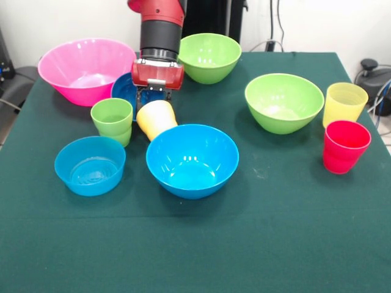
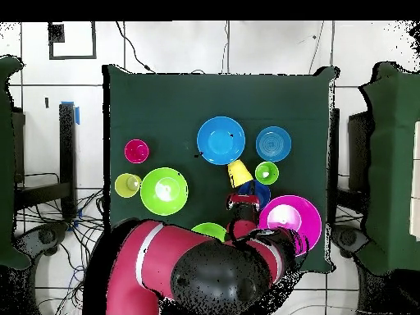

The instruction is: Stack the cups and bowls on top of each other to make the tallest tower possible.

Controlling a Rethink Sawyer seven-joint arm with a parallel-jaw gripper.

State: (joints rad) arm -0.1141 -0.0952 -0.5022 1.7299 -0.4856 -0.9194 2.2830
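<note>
My claw (image 1: 157, 97) hangs just above the orange-yellow stepped plastic cup (image 1: 157, 119), which is tilted, its open mouth up at the claw and its closed base slanting down toward the medium bright blue plastic bowl (image 1: 192, 160) just in front of it. The cup's long axis runs from my claw down and out over the green desk (image 1: 256, 232), away from my pedestal. My claw looks clenched on the cup's mouth end, though the dark fingers are mostly hidden behind the red wrist block, so this is my reading and not a clear sight.

Just beside the cup stands the small green stepped plastic cup (image 1: 112, 120), upright. Behind my claw a small dark blue plastic bowl (image 1: 124, 90) peeks out, next to the large pink plastic bowl (image 1: 87, 69).

No tower exists yet. Every bowl and cup I can see sits alone on the desk. I judge the next move depends on righting the cup before I set it on anything.
</note>
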